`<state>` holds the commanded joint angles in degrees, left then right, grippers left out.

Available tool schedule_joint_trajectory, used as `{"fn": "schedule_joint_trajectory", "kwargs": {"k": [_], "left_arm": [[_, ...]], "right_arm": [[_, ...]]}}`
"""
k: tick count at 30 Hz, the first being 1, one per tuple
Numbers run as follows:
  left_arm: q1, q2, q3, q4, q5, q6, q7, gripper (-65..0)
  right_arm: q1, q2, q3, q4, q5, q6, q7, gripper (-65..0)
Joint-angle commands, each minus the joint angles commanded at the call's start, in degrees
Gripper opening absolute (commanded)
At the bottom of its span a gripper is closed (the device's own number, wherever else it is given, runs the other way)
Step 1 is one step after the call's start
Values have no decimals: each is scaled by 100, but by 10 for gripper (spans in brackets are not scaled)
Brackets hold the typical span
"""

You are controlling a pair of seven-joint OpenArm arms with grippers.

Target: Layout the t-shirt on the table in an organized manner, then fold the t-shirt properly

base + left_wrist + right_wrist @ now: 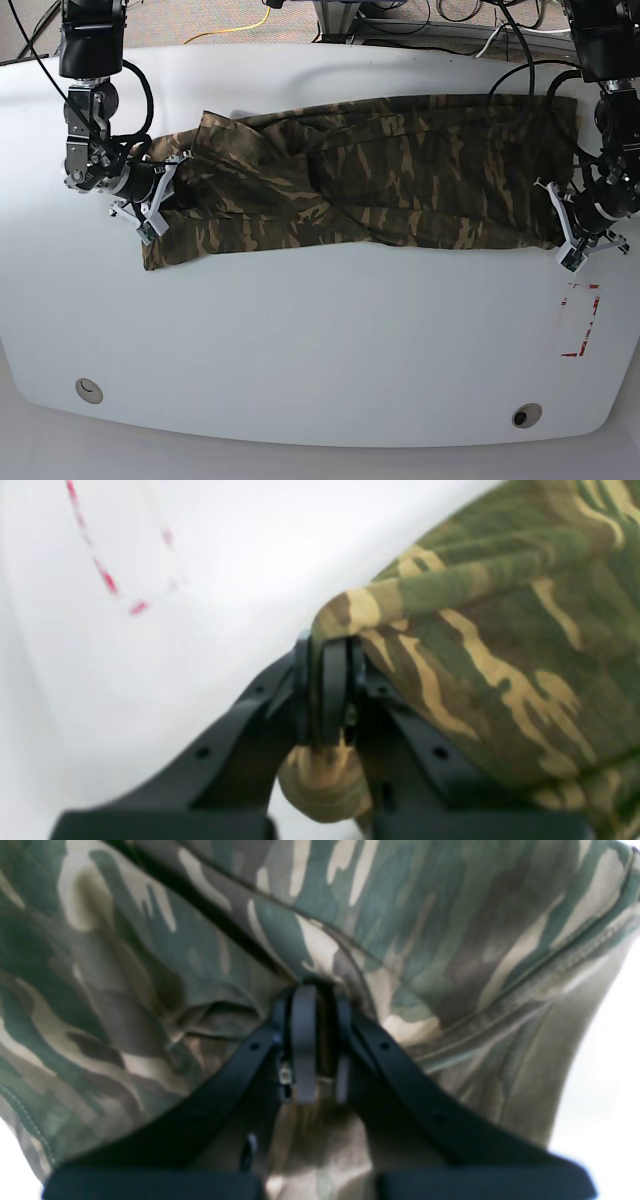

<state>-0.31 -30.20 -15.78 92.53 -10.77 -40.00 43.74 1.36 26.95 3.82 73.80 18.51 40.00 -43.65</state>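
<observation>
Two end effectors, each pinched tight on cloth: left end effector [577, 232] and right end effector [150, 200] hold opposite ends of t-shirt [380, 185], stretched lengthwise across counter [300, 340].

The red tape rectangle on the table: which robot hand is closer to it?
The left hand. It grips the t-shirt edge just above the red tape rectangle. The right hand holds the shirt's other end, far across the table.
</observation>
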Motion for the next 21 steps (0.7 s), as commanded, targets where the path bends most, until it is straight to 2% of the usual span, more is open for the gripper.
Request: {"fn": "schedule_joint_trajectory", "kwargs": {"k": [15,17,19,20,21], "left_arm": [[1064,-9,-9,563,0,0,35,-633],[1196,-18,-9,607,0,0,35,-604],[1301,-18,-9,607,0,0,35,-543],[1354,-18,-9,607,0,0,35,-483],[1380,-18,-9,607,0,0,35,-453]], "right_arm": [[0,-18,0,0,9,0,0,-601],[9,-79,0,0,0,0,0,-601],[18,-105,0,0,0,0,0,-601],[26,-114,0,0,0,0,0,-601],[26,-132,0,0,0,0,-9,-601]]}}
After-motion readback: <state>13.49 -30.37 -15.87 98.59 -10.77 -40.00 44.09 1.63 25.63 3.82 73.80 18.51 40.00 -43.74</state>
